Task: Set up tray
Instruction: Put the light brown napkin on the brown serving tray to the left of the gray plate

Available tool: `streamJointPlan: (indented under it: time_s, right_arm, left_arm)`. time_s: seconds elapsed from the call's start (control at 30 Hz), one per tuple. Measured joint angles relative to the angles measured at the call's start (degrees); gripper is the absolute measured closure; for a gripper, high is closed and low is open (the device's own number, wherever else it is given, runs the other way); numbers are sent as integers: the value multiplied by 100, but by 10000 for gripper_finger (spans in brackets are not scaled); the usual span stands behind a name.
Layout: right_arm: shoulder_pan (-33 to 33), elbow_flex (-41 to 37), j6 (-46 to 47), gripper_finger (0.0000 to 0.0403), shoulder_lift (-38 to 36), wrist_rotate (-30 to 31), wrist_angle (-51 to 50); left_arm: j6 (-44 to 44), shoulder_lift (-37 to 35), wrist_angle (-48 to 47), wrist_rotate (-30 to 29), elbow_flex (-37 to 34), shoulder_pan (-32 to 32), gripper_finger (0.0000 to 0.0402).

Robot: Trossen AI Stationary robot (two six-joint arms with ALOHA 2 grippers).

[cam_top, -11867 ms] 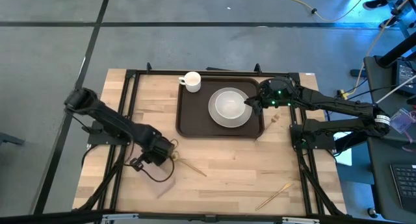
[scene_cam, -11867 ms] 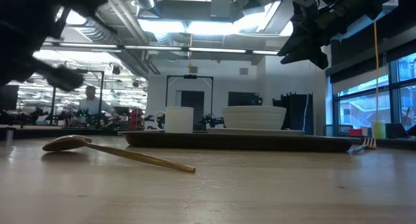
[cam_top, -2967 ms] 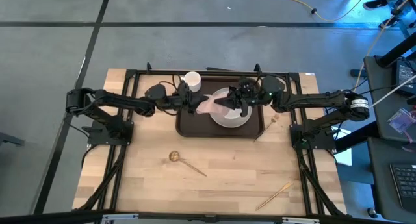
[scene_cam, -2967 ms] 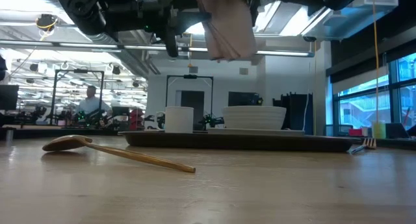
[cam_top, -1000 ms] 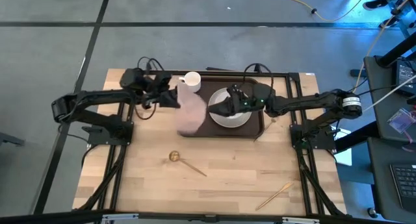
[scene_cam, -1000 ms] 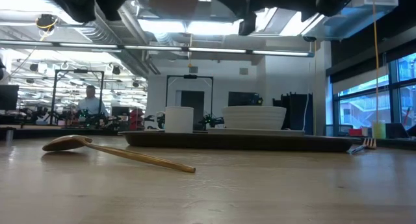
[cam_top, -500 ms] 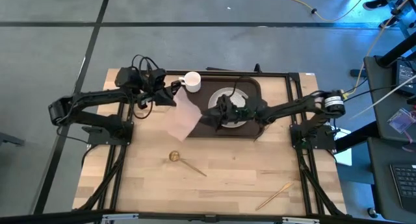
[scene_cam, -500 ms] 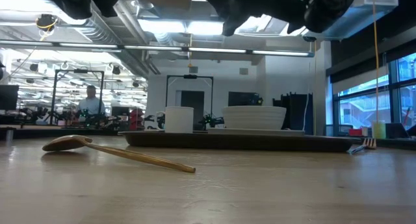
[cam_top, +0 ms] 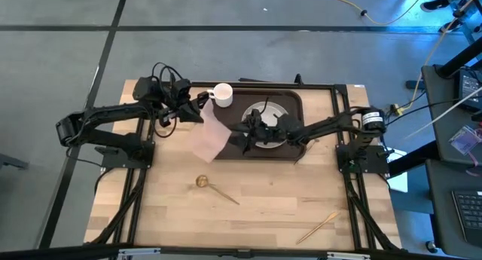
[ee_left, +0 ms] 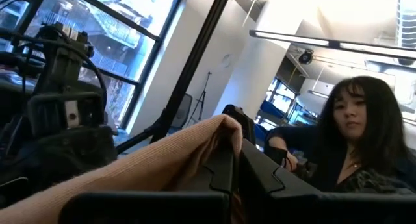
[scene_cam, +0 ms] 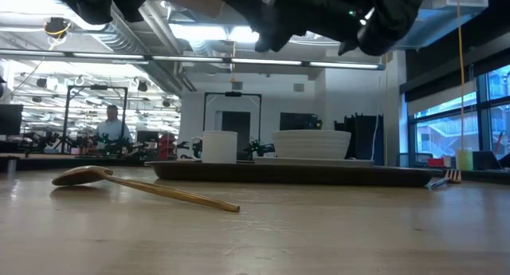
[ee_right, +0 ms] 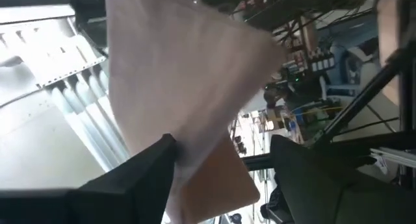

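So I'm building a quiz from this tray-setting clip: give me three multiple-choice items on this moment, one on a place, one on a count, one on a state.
1. Where is the cup?
A. on the tray's back left corner
B. beside the spoon
C. inside the bowl

2. How many wooden spoons lie on the table?
A. none
B. one
C. three

3. What is the left gripper doing?
A. open over the bowl
B. shut on the napkin
C. holding the cup

A: it stands on the tray.
B: a single spoon lies in front.
B: its fingers pinch the napkin.

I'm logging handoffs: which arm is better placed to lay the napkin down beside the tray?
Probably the left. The left gripper is shut on the napkin, which hangs over the tray's left edge. The right gripper is open at the napkin's corner.
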Motion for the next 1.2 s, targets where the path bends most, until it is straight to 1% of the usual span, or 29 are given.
streamJointPlan:
  time_s: [0.17, 0.27, 0.43, 0.53, 0.63, 0.77, 0.8, 0.83, 0.9, 0.97, 1.1, 1.2]
  right_arm:
    - [-203, 569, -190, 173, 308, -498, 50]
    - [-280, 870, -171, 189, 449, -641, 46]
    - [-433, 976, -325, 223, 574, -863, 24]
    - [-566, 976, -707, 258, 596, -988, -47]
    - [-710, 976, -1350, 304, 598, -1036, -152]
    - [-958, 976, -2439, 376, 598, -1232, -150]
    - [-1030, 976, -2667, 388, 598, -1341, -154]
    - [-1097, 976, -2874, 393, 598, -1430, -159]
    - [-1230, 976, -3020, 391, 598, -1570, -225]
    - [-1351, 976, -3265, 390, 601, -1743, -328]
    - [-1548, 978, -3728, 398, 601, -1995, -792]
    - [-1698, 978, -4044, 399, 598, -2092, -1375]
  left_arm:
    - [0, 2, 0, -3, 0, -12, 398]
    - [-3, 2, 2, 8, 0, -59, 398]
    - [-162, 2, 24, 126, 0, -200, 398]
    - [-337, 2, 22, 127, 0, -304, 398]
    - [-695, 2, -20, 68, 0, -413, 398]
    - [-1112, 3, -239, -337, 0, -558, 398]
    - [-1141, 4, -357, -435, -11, -583, 398]
    - [-1141, 2, -450, -507, -59, -594, 398]
    - [-1140, 0, -682, -630, -232, -561, 398]
    - [-1170, 3, -768, -835, -539, -479, 398]
    - [-1236, 4, -763, -1250, -1142, -367, 398]
    - [-1237, 4, -761, -1457, -1515, -324, 398]
